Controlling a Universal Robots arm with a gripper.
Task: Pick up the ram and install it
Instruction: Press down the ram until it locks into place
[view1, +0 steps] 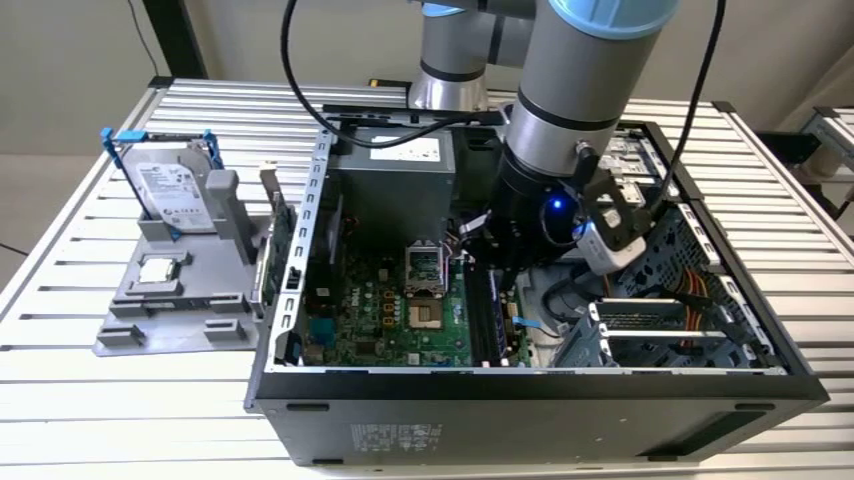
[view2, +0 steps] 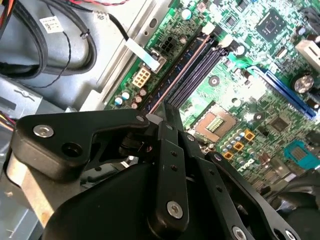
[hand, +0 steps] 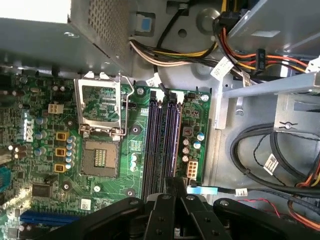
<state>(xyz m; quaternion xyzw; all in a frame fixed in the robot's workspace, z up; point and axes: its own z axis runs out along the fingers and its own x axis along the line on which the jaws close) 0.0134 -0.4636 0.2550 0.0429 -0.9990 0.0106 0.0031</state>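
You can make out no wording legibly on any label here. A white paper label (view1: 174, 185) covers the face of the silver hard drive standing in the grey holder at the table's left side. Another white sticker (view1: 404, 152) sits on the dark metal power supply box, and 1 (view1: 400, 437) on the black computer case's near outer wall. White barcode tags (hand: 271, 162) hang on black cables, and a white printed logo (hand: 29, 131) marks the green motherboard.
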